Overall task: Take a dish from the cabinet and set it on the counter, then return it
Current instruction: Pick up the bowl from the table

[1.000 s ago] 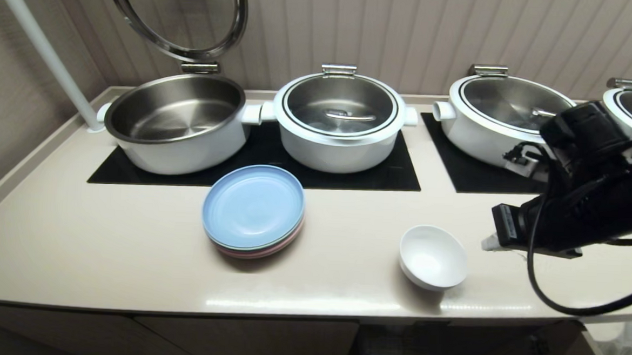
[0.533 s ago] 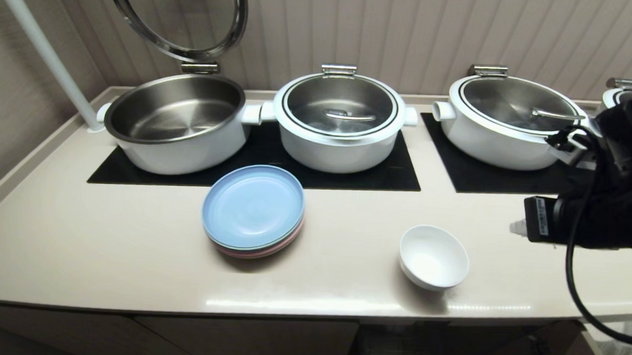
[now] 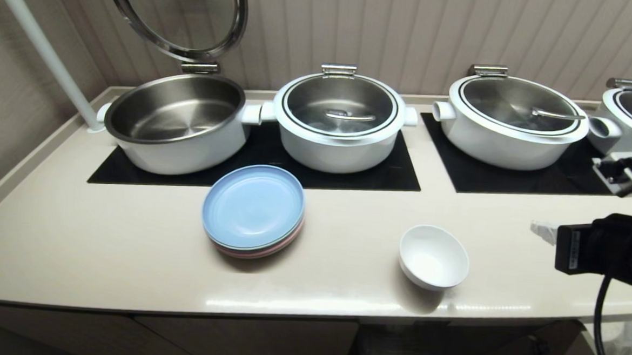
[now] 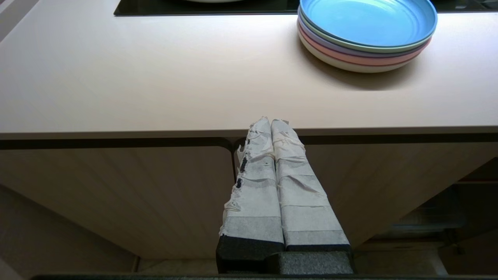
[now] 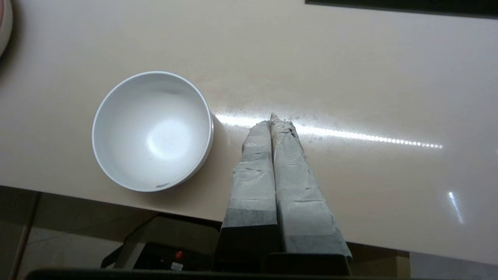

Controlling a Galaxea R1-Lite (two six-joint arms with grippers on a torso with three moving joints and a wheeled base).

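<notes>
The cream-beige tabletop (image 3: 101,242) runs the full width of the head view, with black glass panels (image 3: 381,175) set into it toward the wall and the cabinet (image 4: 116,186) closing the space beneath its front edge. On the panels stand large white steel-lined pots (image 3: 339,122); the one farthest from the right fingers has its round lid (image 3: 176,13) tipped up against the wall, while the others carry glass lids. A stack of pastel plates (image 3: 253,209), blue on top, sits on the bare surface well away from the right fingers, and in the left wrist view it lies beyond the left fingers and off to one side. The dish (image 5: 152,131), a small white bowl, stands upright and empty near the front edge of the tabletop, just beside the tips of the right fingers but not touching them. The right gripper (image 5: 274,118) hangs over the tabletop with its tape-wrapped fingers pressed together on nothing. The left gripper (image 4: 270,122) is held low in front of the cabinet doors, its taped fingers also pressed together and empty, their tips level with the tabletop's edge.
</notes>
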